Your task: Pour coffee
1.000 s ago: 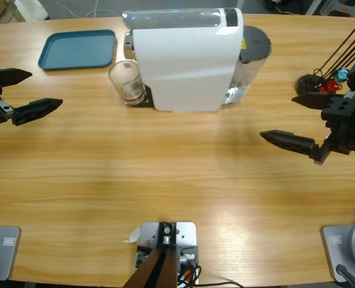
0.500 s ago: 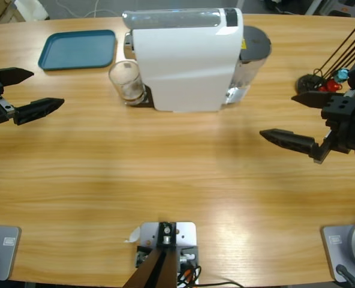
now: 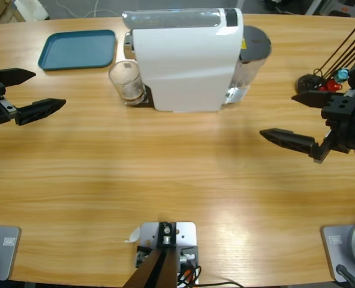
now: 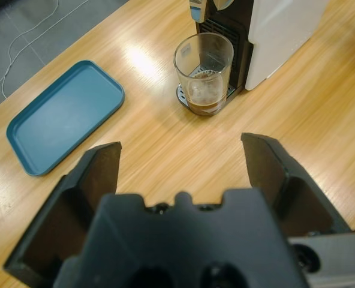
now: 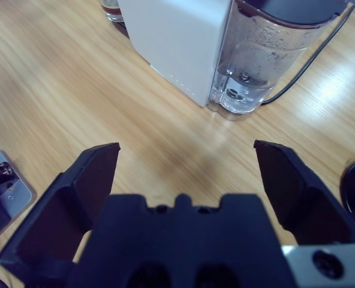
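Note:
A small clear glass [image 3: 126, 81] [image 4: 204, 72] stands on the drip tray under the spout of the white coffee machine [image 3: 186, 57] [image 5: 171, 42]. A shallow layer of dark brown coffee [image 4: 204, 106] lies at its bottom. My left gripper [image 3: 29, 92] [image 4: 180, 150] hovers open at the table's left edge, pointing toward the glass from well short of it. My right gripper [image 3: 288, 120] [image 5: 186, 156] hangs open at the right side, facing the machine's clear water tank [image 5: 267, 54], with nothing between its jaws.
A teal tray [image 3: 77, 49] [image 4: 60, 123] lies at the back left beside the machine. A black stand with thin rods and red and blue pieces [image 3: 321, 81] sits at the far right. A power cord [image 5: 312, 54] runs behind the tank.
The left gripper has crept slightly to the right, toward the glass. The right arm has stayed still.

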